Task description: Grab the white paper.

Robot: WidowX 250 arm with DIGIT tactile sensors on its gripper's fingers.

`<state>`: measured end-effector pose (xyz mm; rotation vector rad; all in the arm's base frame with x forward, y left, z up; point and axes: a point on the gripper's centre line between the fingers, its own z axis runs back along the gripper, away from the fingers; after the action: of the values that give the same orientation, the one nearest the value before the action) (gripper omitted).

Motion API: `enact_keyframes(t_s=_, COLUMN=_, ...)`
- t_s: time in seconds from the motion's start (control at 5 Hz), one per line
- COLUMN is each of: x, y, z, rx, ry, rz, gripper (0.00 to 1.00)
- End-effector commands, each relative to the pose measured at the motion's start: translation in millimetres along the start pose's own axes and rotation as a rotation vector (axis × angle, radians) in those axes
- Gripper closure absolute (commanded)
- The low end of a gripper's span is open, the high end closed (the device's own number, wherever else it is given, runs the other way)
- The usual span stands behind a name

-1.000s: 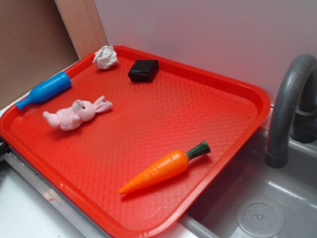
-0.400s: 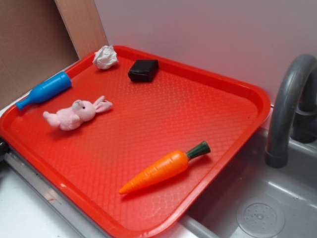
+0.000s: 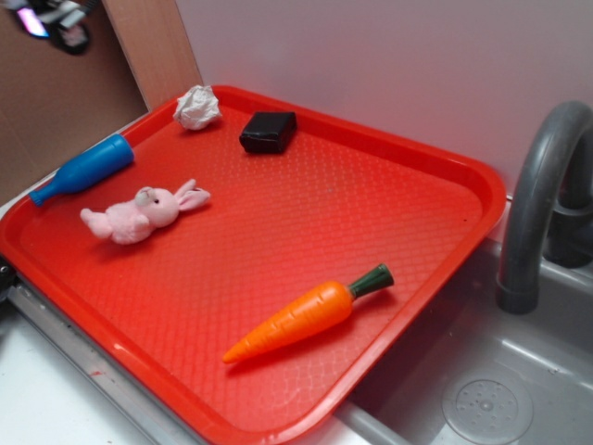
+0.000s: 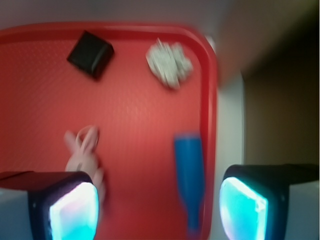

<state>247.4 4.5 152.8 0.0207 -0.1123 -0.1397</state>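
The white paper is a small crumpled ball in the far left corner of the red tray; the wrist view shows the white paper near the top, right of the black block. My gripper is just visible at the top left of the exterior view, high above the tray's left side. In the wrist view my gripper is open, its glowing pads far apart with nothing between them, well short of the paper.
A black block lies beside the paper. A blue bottle rests along the tray's left rim, a pink plush bunny near it, an orange carrot at the front. A grey faucet and sink stand to the right.
My gripper has come into the exterior view at the top left corner; it was out of view before. The objects on the tray have not moved.
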Motion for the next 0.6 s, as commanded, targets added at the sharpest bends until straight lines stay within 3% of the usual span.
enact_keyframes(t_s=0.0, x=45.1, y=-36.2, z=-63.0, rx=0.051, ry=-0.022, rz=-0.253, gripper=0.00)
enact_keyframes(t_s=0.2, x=57.5, y=-34.5, z=-82.7, rx=0.072, ry=0.008, rz=-0.252, gripper=0.00)
enact_keyframes(t_s=0.4, x=76.0, y=-18.1, z=-92.7, rx=0.064, ry=0.020, rz=-0.206, gripper=0.00)
